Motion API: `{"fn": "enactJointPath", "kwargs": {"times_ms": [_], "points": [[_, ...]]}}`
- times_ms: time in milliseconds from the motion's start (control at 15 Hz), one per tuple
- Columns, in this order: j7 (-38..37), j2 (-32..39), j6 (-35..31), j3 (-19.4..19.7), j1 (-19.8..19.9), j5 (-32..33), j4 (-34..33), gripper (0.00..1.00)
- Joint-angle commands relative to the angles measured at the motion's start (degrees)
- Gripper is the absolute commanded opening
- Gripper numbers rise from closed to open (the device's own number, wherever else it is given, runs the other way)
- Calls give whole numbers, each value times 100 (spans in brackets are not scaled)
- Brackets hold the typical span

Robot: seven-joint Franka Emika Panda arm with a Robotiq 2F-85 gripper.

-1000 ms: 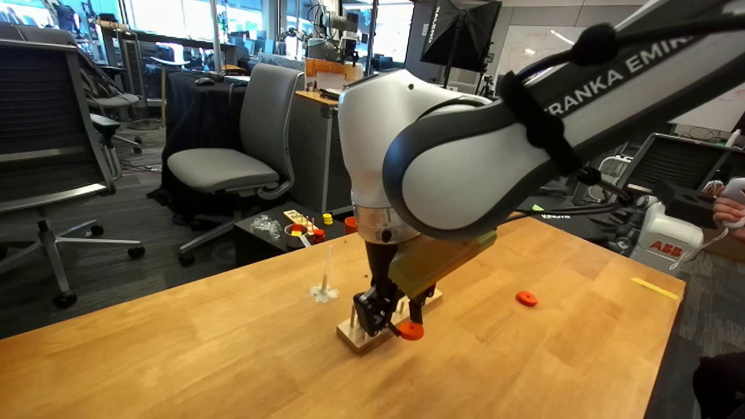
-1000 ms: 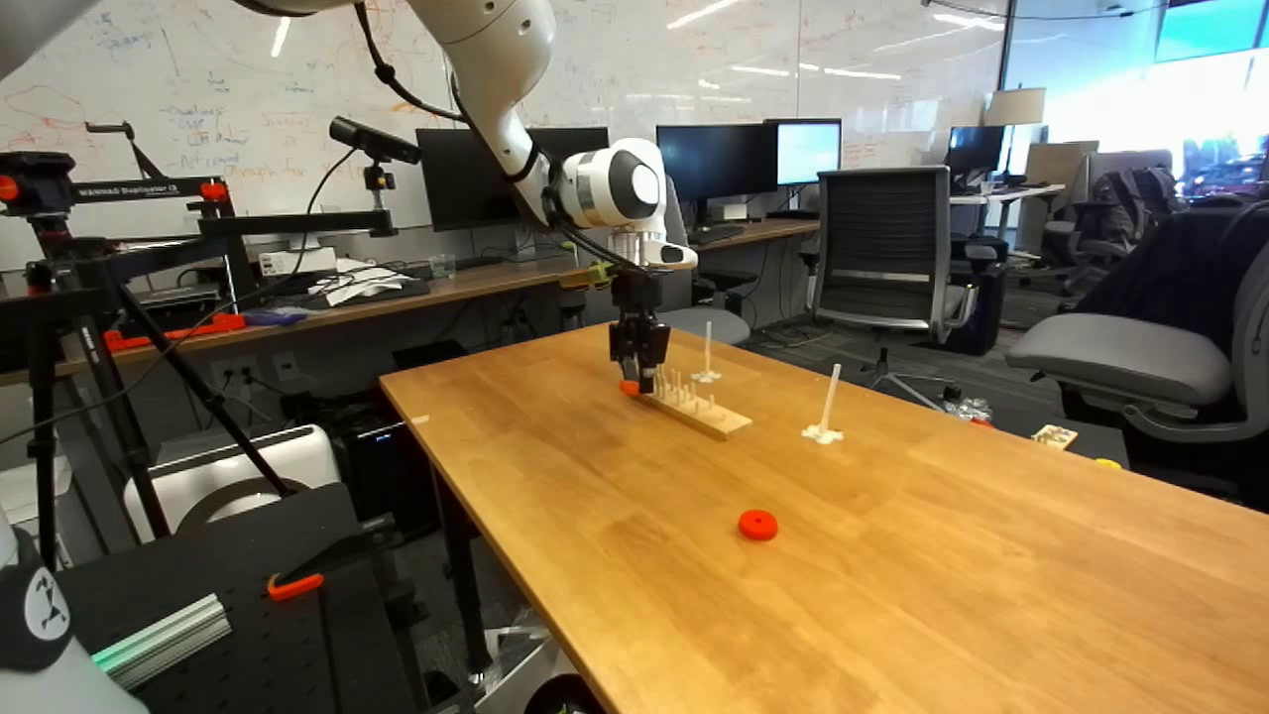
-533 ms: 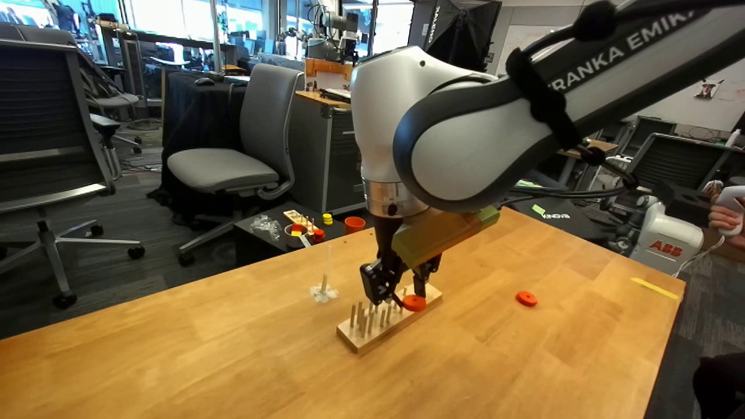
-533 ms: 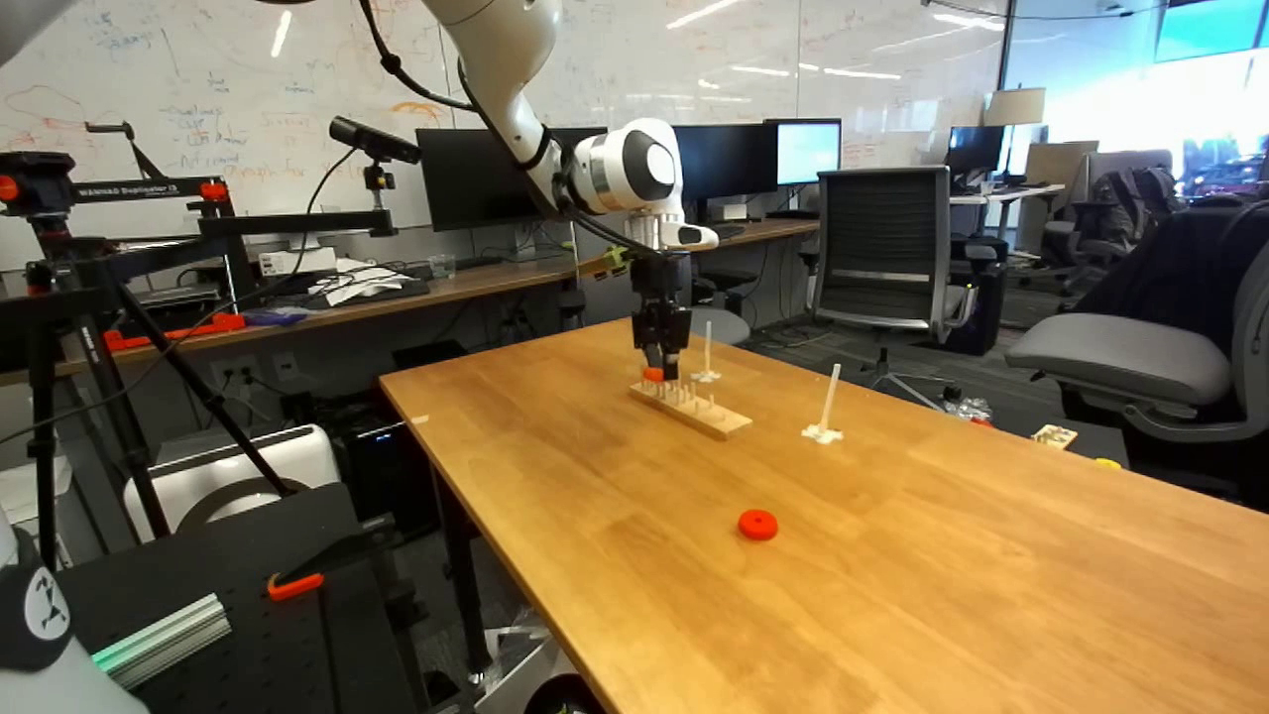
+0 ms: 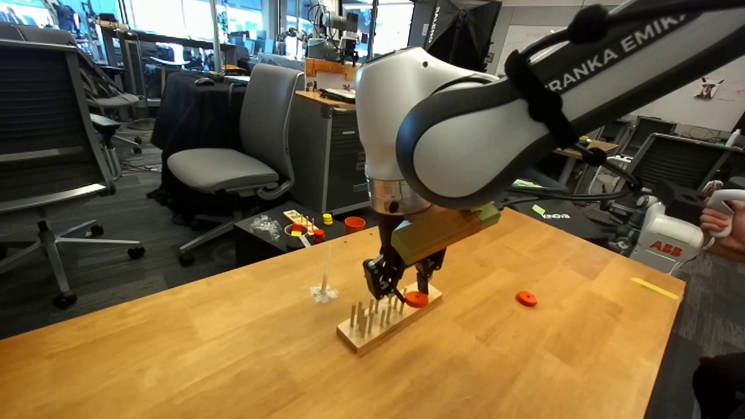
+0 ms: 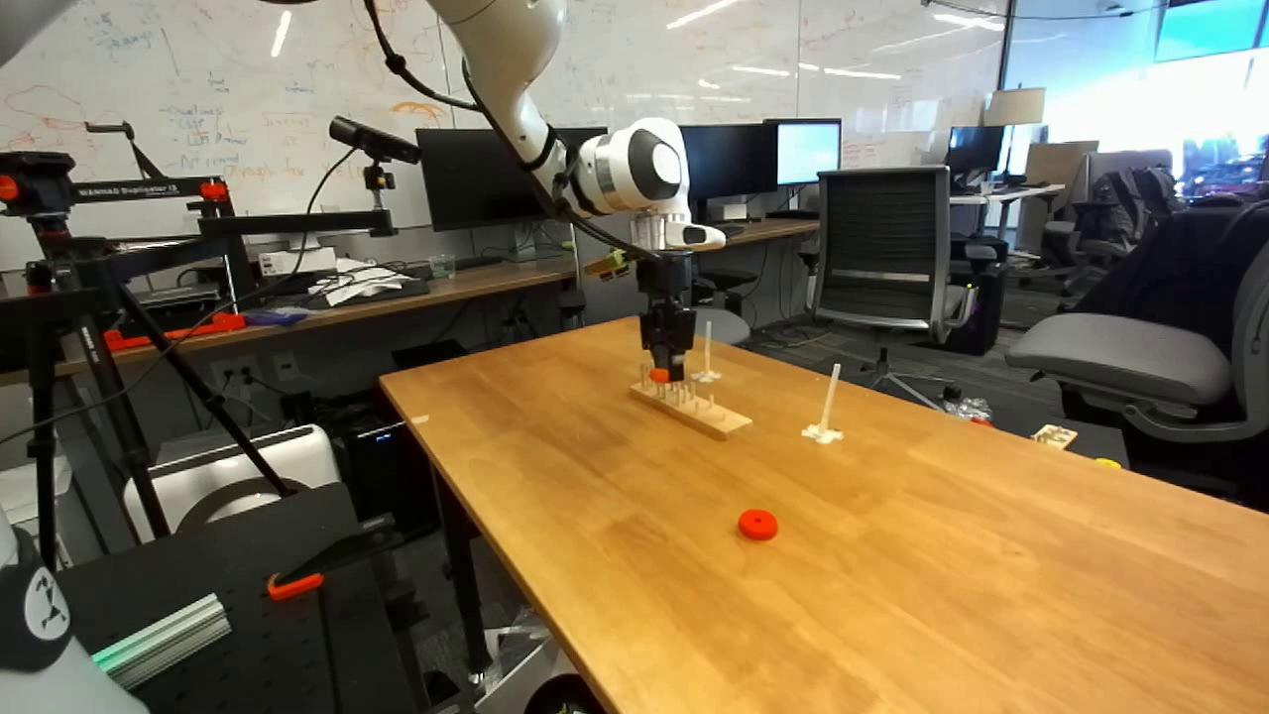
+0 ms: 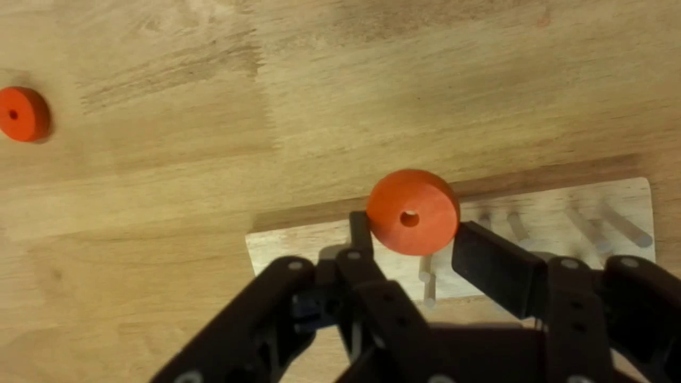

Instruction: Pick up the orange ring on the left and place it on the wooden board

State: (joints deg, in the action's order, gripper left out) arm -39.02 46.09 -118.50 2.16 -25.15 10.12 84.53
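While the gripper (image 7: pixel 412 230) holds one orange ring (image 7: pixel 425 230), the wooden board (image 7: pixel 298 242) lies below.
Two fingers (image 7: pixel 487 260), parted by this ring's width, press it; another ring (image 7: pixel 27 114) lies well apart.

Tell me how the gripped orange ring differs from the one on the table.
The held ring is pinched in the gripper; the loose ring is free. The held ring is off the table; the loose ring lies flat on it. The held ring is by the wooden board; the loose ring lies apart. Both are orange and round, with central holes.
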Motion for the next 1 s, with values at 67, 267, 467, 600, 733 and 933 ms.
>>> {"fn": "enactJointPath", "kwargs": {"times_ms": [67,267,467,600,733,933], "points": [[-260,-184,-17,10,26,74,165,19],[-369,-213,-42,14,54,66,216,19],[-485,-262,-109,10,107,33,308,19],[-581,-321,-172,11,152,10,413,19],[-696,-397,-256,4,211,-25,551,19],[-831,-563,-512,-3,324,-71,873,19]]}}
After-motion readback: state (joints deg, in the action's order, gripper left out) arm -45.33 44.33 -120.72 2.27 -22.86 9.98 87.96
